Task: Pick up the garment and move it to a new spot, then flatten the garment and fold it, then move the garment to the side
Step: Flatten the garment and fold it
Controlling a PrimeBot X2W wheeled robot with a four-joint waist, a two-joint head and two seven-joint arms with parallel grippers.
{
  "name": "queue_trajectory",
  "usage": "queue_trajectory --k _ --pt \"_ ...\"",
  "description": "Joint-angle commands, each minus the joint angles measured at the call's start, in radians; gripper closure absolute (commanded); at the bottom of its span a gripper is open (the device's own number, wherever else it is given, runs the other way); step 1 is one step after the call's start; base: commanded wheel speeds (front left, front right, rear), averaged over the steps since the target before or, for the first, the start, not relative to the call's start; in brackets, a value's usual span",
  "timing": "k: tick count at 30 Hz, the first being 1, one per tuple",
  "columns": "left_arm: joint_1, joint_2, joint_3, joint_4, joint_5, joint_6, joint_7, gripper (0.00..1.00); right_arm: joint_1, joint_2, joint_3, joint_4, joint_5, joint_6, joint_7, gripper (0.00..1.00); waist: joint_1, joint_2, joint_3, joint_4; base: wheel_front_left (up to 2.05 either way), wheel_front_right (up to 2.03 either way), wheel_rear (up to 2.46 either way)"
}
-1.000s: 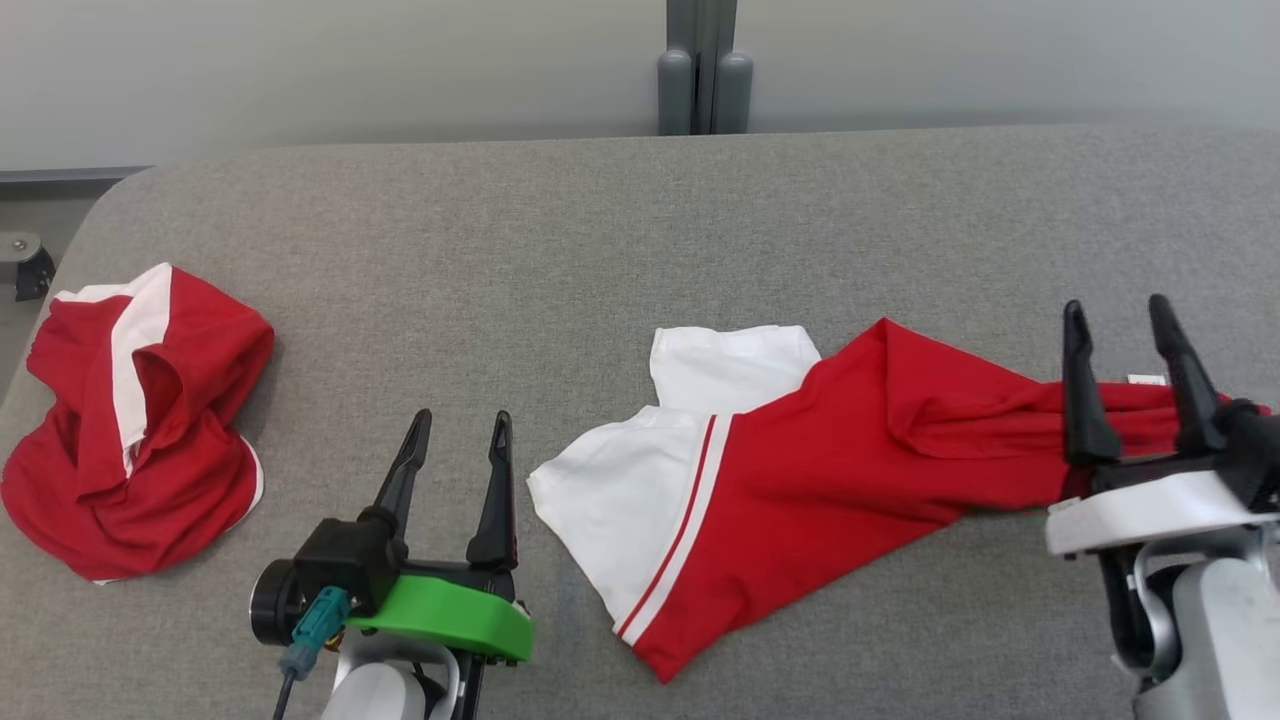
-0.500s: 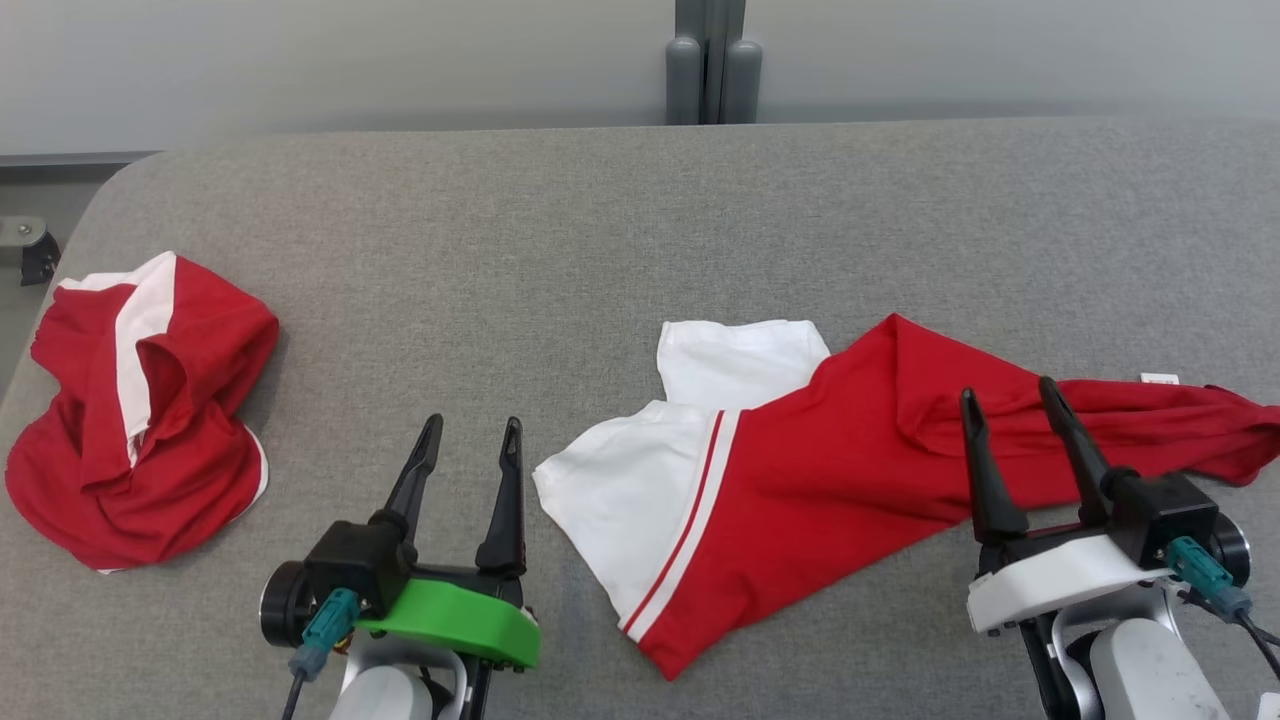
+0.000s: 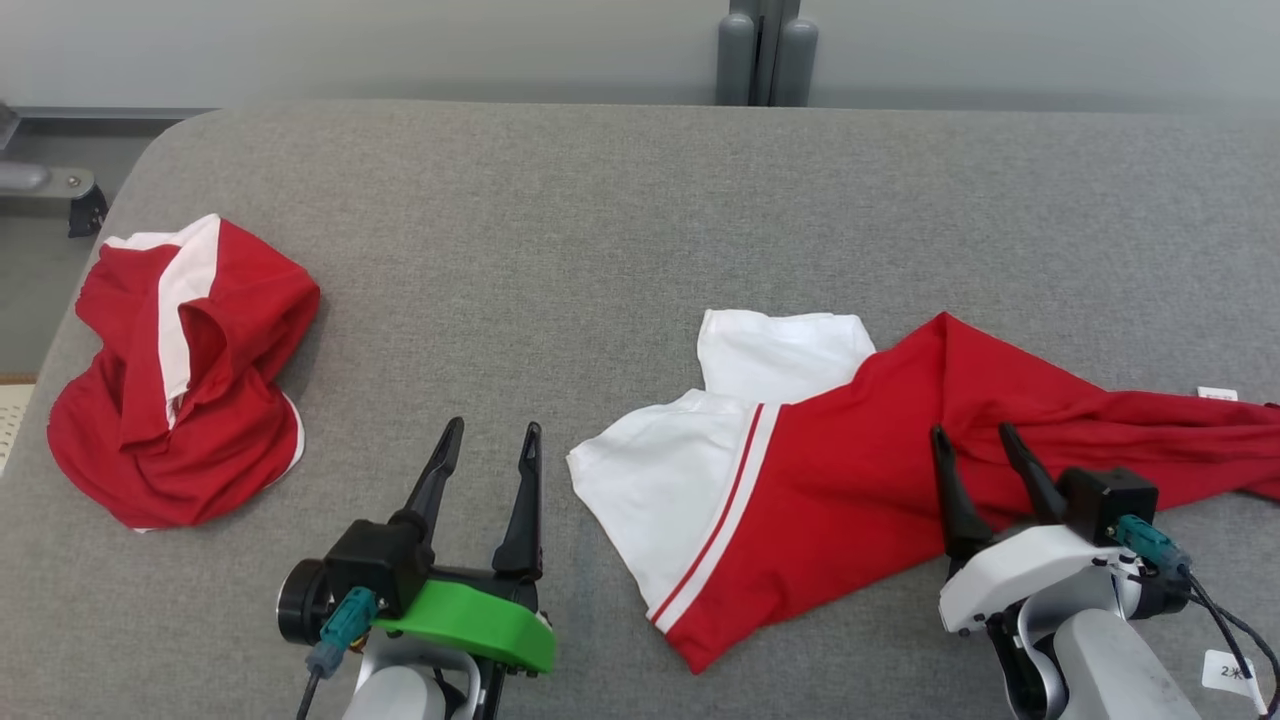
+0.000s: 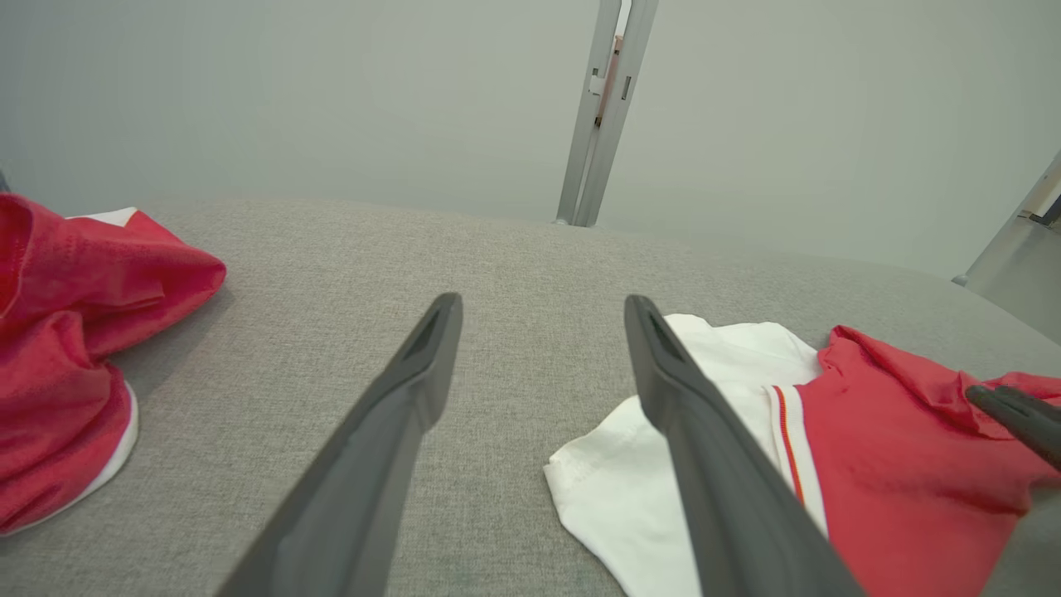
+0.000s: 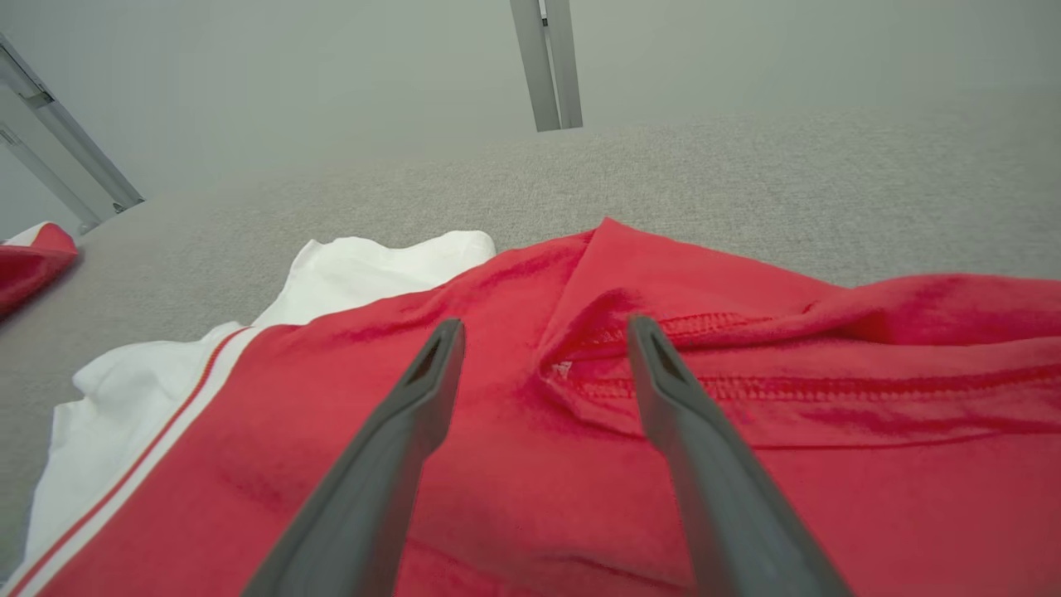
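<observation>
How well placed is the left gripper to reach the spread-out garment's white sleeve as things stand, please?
Probably yes: the left gripper stands open just beside the white sleeve, with bare grey table between them.

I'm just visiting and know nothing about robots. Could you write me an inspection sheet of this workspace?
Surface: grey fabric-covered table, flat.
Job's things: spread red and white garment, rumpled, lying right of centre.
Clutter: crumpled red and white garment near the table's left edge.
Grippers: left gripper open over bare table; right gripper open over the spread garment's red part, holding nothing.
Cables: left wrist cable and right wrist cable, both teal-plugged.
Surroundings: pale wall, grey post behind the table.
</observation>
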State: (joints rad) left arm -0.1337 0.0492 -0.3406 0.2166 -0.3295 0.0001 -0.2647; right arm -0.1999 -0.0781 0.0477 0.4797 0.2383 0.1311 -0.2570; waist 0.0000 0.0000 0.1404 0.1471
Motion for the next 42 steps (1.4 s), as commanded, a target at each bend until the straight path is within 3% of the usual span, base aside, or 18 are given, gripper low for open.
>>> queue_trajectory --k 1,6,7,8,9,10,22,32,42 --pt "-0.017 0.002 -0.001 0.002 -0.004 0.0 0.001 0.0 -0.019 -0.003 0.003 0.019 0.011 -0.001 -0.006 0.0 0.0 0.0 0.008 0.012 0.0 0.0 0.0" --pt "-0.02 0.002 -0.004 0.003 -0.005 0.002 0.001 0.0 -0.051 -0.012 0.016 0.077 0.049 -0.001 -0.008 0.0 0.0 0.0 0.013 0.027 0.0 0.0 0.0" --pt "-0.02 0.002 -0.004 0.003 -0.006 0.003 0.001 0.0 -0.057 -0.012 0.015 0.087 0.061 -0.001 -0.008 0.09 0.0 0.0 0.014 0.029 0.0 0.0 0.0" --pt "-0.02 0.002 -0.004 0.003 -0.005 0.004 0.001 0.0 -0.061 -0.014 0.013 0.094 0.069 -0.001 -0.008 0.53 0.0 0.0 0.014 0.03 0.0 0.0 0.0" --pt "-0.02 0.002 -0.004 0.003 -0.004 0.004 0.001 0.0 -0.066 -0.015 0.014 0.103 0.079 -0.001 -0.008 0.85 0.0 0.0 0.015 0.031 0.0 0.0 0.0" --pt "-0.019 0.002 -0.003 0.003 -0.004 0.004 0.001 0.0 -0.07 -0.017 0.016 0.106 0.081 -0.001 -0.009 1.0 0.0 0.0 0.015 0.031 0.0 0.0 0.0" --pt "-0.005 0.002 0.004 0.043 0.005 -0.005 0.001 0.0 -0.045 -0.06 -0.041 0.003 0.08 -0.001 -0.008 1.0 0.0 0.0 -0.005 -0.049 0.0 0.0 0.0" --pt "-0.042 0.003 -0.048 0.199 -0.03 -0.018 0.001 0.0 0.014 -0.101 -0.127 -0.098 0.037 0.0 -0.008 1.0 0.0 0.0 -0.008 -0.123 0.0 0.0 0.0" --pt "-0.14 0.003 -0.044 0.417 -0.003 0.058 0.0 0.0 0.01 -0.087 -0.102 -0.144 0.007 0.0 0.008 1.0 0.0 0.0 0.002 -0.16 0.0 0.0 0.0"
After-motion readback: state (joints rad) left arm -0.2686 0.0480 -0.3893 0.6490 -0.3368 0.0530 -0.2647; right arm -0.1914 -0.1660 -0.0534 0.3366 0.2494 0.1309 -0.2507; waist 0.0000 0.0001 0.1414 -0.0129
